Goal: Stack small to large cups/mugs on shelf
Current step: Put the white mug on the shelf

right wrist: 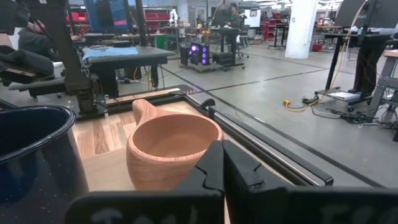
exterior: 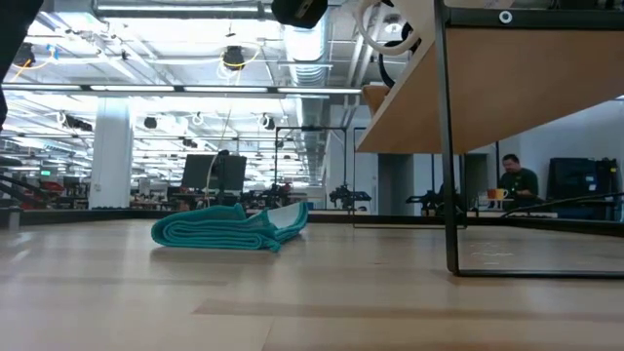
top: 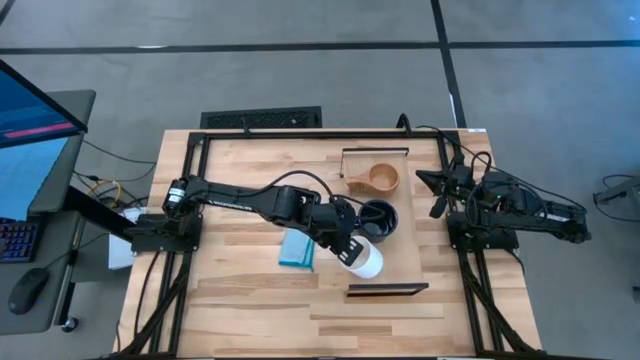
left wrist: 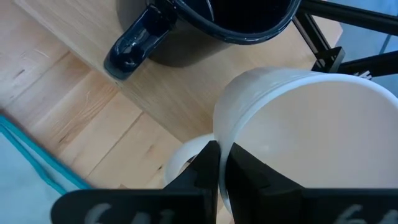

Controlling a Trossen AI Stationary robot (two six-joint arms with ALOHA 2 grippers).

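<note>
**Left jaws clamp white mug at the shelf's near edge**

The left gripper [top: 352, 247] has its jaws closed on the rim of the white ceramic mug [top: 364, 259], one finger [left wrist: 202, 171] outside the wall and the other inside the bowl. The mug is tipped, its long axis lying roughly across the long light-wood shelf with dark metal end brackets [top: 412, 230], mouth turned back toward the left arm. It sits at the shelf's edge, part over the slatted wooden surface [top: 240, 300].

Just beyond the white mug, the dark navy glazed mug [top: 378, 217] stands upright on the shelf, mouth up; whether the two touch cannot be told. Farther along the shelf, the small light-brown wooden cup [top: 380, 179] stands upright, its handle pointing away from the right arm. Open board remains between the white mug and the nearer bracket.

Beside the white mug, off the shelf, lies a folded teal cloth [top: 297, 249].

The right gripper [top: 441, 190] waits beyond the shelf from the white mug, jaws closed and empty.
</note>
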